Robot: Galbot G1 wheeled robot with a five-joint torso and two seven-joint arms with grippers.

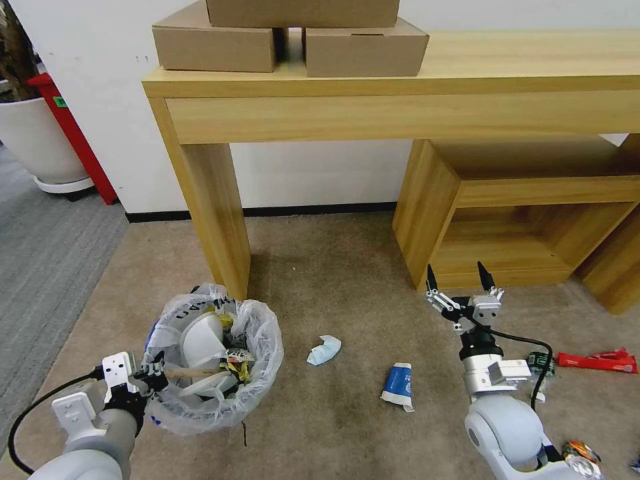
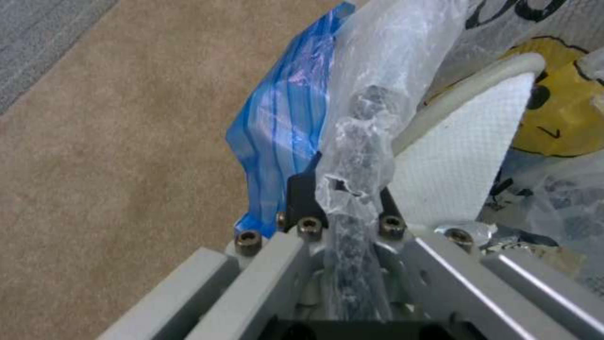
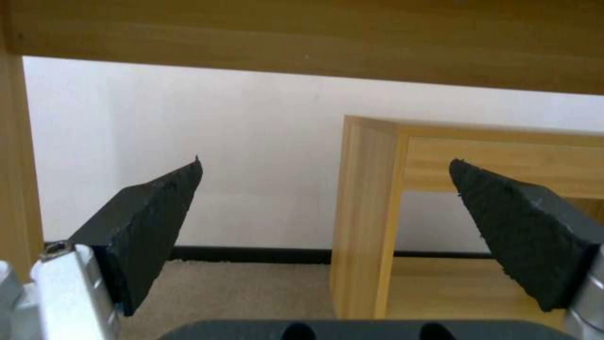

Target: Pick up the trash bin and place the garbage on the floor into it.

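Beside the desk [image 1: 200,200] leg, the trash bin [image 1: 212,363], already holding slippers and scraps, was gripped at its bagged rim by the clenched left pincer [image 1: 155,375]. Wrappers [image 1: 398,385] and a red packet [image 1: 597,361] were left on the floor [image 1: 333,267]; the right pincer [image 1: 460,283] was held released above it.

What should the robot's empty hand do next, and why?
Probably lower the right gripper, open and holding nothing, toward the blue-and-white wrapper lying on the beige carpet nearby. The left gripper is clamped on the rim of the bag-lined round trash bin, so the bin looks ready for more litter.
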